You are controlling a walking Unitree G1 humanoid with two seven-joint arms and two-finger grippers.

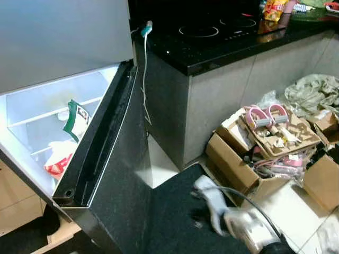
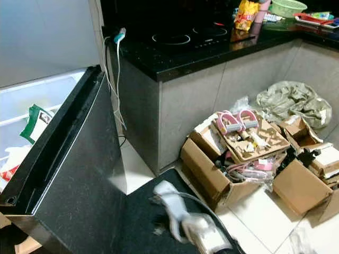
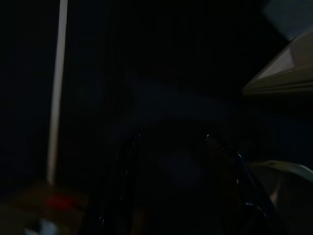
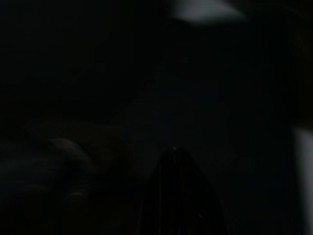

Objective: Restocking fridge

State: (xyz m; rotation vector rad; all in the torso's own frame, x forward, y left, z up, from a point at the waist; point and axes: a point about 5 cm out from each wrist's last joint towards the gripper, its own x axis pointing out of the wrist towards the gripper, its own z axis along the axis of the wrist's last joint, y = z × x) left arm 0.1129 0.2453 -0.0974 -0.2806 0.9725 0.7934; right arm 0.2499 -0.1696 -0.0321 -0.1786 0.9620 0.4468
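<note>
The fridge [image 1: 32, 132] stands open at the left, lit inside, its black door [image 1: 111, 180] swung out toward me. On its shelves lie a green-and-white packet [image 1: 77, 120] and, lower down, a red-and-white bag [image 1: 59, 159]. My right arm [image 1: 233, 218] reaches in blurred at the bottom, low over a dark floor mat [image 1: 169, 211], apart from the fridge. In the dark right wrist view my right gripper [image 4: 174, 152] looks shut, its fingers meeting in one point. The left wrist view is dim; my left gripper [image 3: 171, 142] is open and holds nothing.
A grey counter with a black hob [image 1: 209, 32] stands right of the fridge, and a white cable [image 1: 144, 79] hangs down its corner. Open cardboard boxes [image 1: 265, 153] full of clutter and a crumpled cloth [image 1: 312, 92] cover the floor at the right. A snack packet [image 1: 273, 9] lies on the counter.
</note>
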